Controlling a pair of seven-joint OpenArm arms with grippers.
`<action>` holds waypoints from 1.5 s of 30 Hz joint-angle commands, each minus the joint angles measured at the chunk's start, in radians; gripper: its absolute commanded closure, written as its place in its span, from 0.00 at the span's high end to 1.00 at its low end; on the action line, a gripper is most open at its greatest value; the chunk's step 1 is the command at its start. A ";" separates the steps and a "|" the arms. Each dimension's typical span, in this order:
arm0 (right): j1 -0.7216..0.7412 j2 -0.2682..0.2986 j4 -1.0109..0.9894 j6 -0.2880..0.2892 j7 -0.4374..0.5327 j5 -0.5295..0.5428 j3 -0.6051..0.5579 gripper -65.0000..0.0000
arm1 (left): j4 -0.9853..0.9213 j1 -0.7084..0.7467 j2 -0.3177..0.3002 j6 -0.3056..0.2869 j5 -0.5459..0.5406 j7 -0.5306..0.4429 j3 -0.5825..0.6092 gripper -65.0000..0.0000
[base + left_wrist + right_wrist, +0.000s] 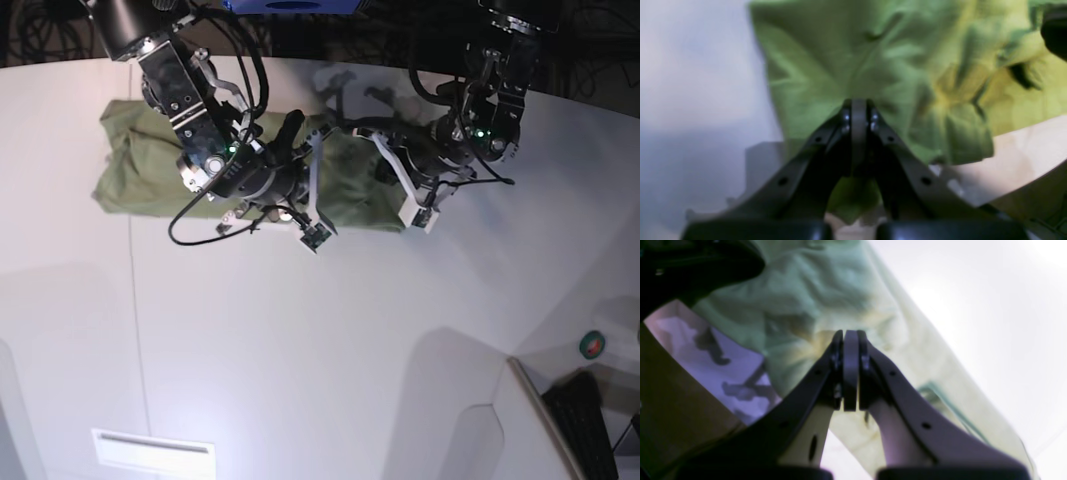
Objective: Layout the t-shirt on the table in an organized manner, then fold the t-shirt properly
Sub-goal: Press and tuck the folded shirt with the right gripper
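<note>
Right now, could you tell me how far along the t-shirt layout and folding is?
Well along. The t-shirt is on the table folded into a long strip, still somewhat wrinkled. In hand: the left gripper and right gripper are both shut and empty, above the cloth. Left: the remaining folds and tidying.

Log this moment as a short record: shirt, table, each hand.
t-shirt: olive green, folded into a strip and creased, lying at the far side of the table
table: white, thin seam line on its left part
left hand: shut, empty, above the t-shirt
right hand: shut, empty, above the t-shirt
layout: done, folds already made
</note>
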 commanded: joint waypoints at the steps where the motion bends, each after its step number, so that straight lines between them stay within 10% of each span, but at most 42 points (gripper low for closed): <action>1: 0.012 -0.005 0.023 0.000 0.012 0.002 0.005 0.00 | 0.010 0.000 -0.006 -0.003 -0.002 -0.011 -0.002 0.00; 9: 0.004 -0.005 0.023 0.000 0.010 0.002 0.005 0.00 | -0.146 -0.037 -0.013 0.000 -0.008 -0.018 0.027 0.00; 20: -0.053 -0.078 0.021 -0.135 0.019 0.008 0.068 0.00 | 0.142 0.150 -0.008 -0.084 -0.066 -0.017 -0.647 0.00; 24: -0.062 -0.134 -0.003 -0.135 0.095 0.008 0.172 0.49 | 0.021 0.167 0.023 -0.241 -0.157 -0.017 -0.978 0.00; 28: -0.037 -0.139 -0.095 -0.135 0.171 0.013 0.177 0.69 | -0.095 0.169 0.000 -0.426 -0.150 -0.017 -1.142 0.00; 39: 0.052 -0.133 -0.334 -0.138 0.202 0.222 0.241 0.63 | -0.145 0.190 -0.002 -0.509 -0.150 -0.017 -1.216 0.00; 45: 0.052 -0.133 -0.325 -0.136 0.196 0.223 0.240 0.00 | -0.146 0.184 0.000 -0.509 -0.150 -0.017 -1.216 0.00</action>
